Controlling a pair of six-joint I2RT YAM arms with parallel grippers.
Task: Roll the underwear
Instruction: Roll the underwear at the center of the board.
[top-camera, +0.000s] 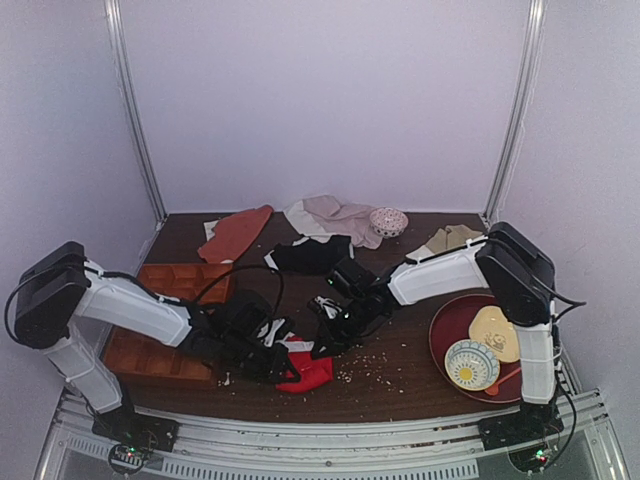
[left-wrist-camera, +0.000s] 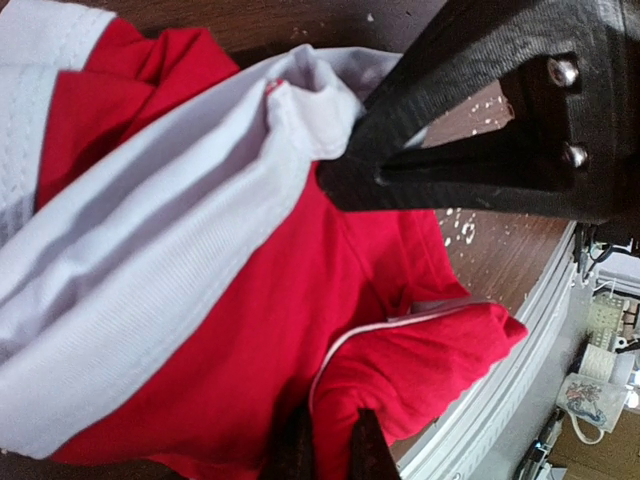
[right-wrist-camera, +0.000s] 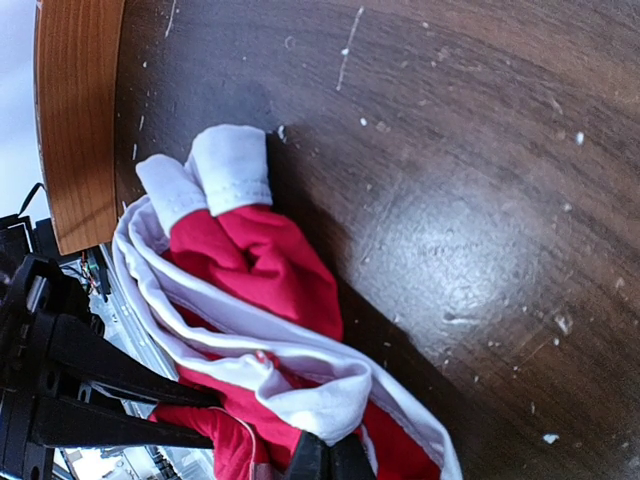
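The underwear (top-camera: 305, 368) is held bunched near the front edge of the table (top-camera: 420, 388). A red fold is pinched by the left gripper (top-camera: 270, 360) at its left side. Its white band (left-wrist-camera: 300, 110) is clamped by the right gripper (top-camera: 326, 342) from behind. No clear long axis is formed yet.

The underwear (left-wrist-camera: 250, 330) is bright red with white bands, and the table (right-wrist-camera: 450, 200) is dark brown wood-grain.
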